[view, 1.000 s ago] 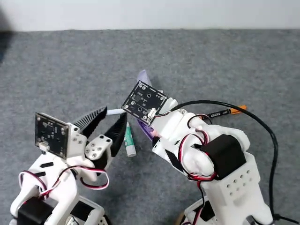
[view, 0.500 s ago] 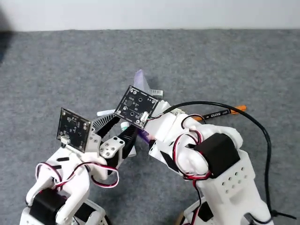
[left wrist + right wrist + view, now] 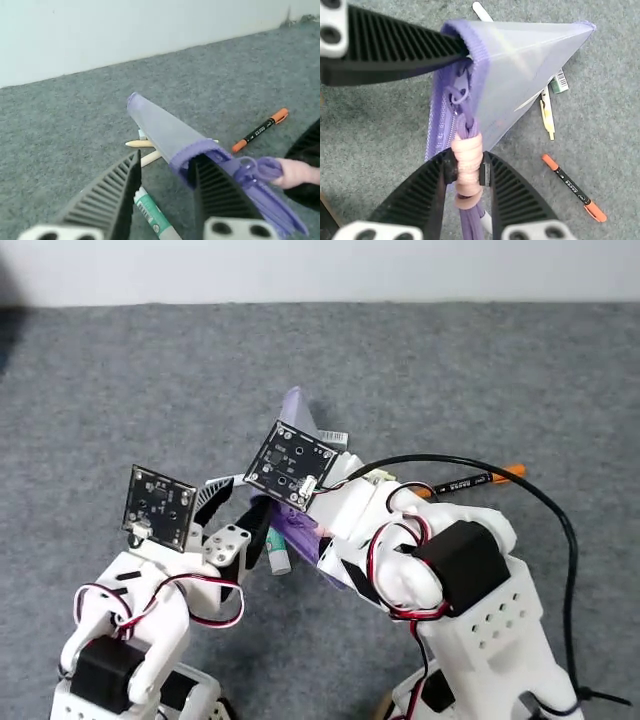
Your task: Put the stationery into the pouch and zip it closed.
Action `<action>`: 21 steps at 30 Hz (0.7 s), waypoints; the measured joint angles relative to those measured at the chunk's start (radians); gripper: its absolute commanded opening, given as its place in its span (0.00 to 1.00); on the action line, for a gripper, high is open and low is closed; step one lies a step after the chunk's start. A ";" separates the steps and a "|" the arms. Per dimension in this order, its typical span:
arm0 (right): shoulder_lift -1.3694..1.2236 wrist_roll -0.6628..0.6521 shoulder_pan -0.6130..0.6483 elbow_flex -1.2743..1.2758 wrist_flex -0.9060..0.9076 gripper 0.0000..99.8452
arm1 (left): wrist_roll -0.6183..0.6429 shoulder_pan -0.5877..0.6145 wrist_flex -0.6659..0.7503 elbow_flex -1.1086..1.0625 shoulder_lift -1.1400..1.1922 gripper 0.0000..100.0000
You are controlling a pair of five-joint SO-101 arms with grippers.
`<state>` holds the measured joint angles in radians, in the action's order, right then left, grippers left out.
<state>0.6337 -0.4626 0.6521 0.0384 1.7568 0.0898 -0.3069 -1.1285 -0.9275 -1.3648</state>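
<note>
A translucent purple pouch [image 3: 520,65] is held up off the grey carpet, its zipper end toward both arms. My right gripper [image 3: 467,159] is shut on the pink-wrapped zipper pull [image 3: 467,150]. My left gripper [image 3: 167,162] is open at that same end, with one ribbed finger [image 3: 395,50] touching the pouch's purple edge [image 3: 192,150]. In the high view the pouch [image 3: 300,412] sticks out past the right arm's camera board. An orange pen [image 3: 260,131] lies apart on the carpet. Cream pens [image 3: 142,145] and a green-and-white tube [image 3: 152,215] lie under and beside the pouch.
A white pen [image 3: 481,11] lies by the pouch's zipper end, and a small barcoded block lies beside its far half. The right arm's black cable [image 3: 560,530] loops over the carpet near the orange pen [image 3: 485,478]. A pale wall [image 3: 320,270] borders the far edge.
My left arm has swung right and brought its open gripper down to the pouch's zipper end. The right arm has shifted slightly left with the pouch in it.
</note>
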 measured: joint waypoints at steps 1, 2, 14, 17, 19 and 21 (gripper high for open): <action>0.000 0.000 0.000 0.000 0.000 0.01 | 0.000 0.000 0.000 -0.002 0.000 0.15; 0.000 0.000 0.000 0.000 0.000 0.01 | -0.003 -0.002 0.000 -0.006 0.000 0.15; -0.002 0.000 0.000 0.000 0.000 0.01 | -0.146 -0.043 -0.008 -0.066 0.002 0.01; -0.002 0.000 0.000 0.000 0.000 0.01 | -0.153 -0.071 -0.008 -0.066 0.002 0.01; -0.002 0.000 0.000 0.000 0.000 0.01 | -0.157 -0.081 -0.008 -0.068 0.002 0.01; 0.009 0.000 0.000 0.002 0.000 0.01 | -0.157 -0.081 -0.008 -0.068 0.002 0.01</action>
<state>0.6429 -0.4626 0.6521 0.0399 1.7568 -0.0667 -0.3882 -1.1362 -0.9950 -1.3633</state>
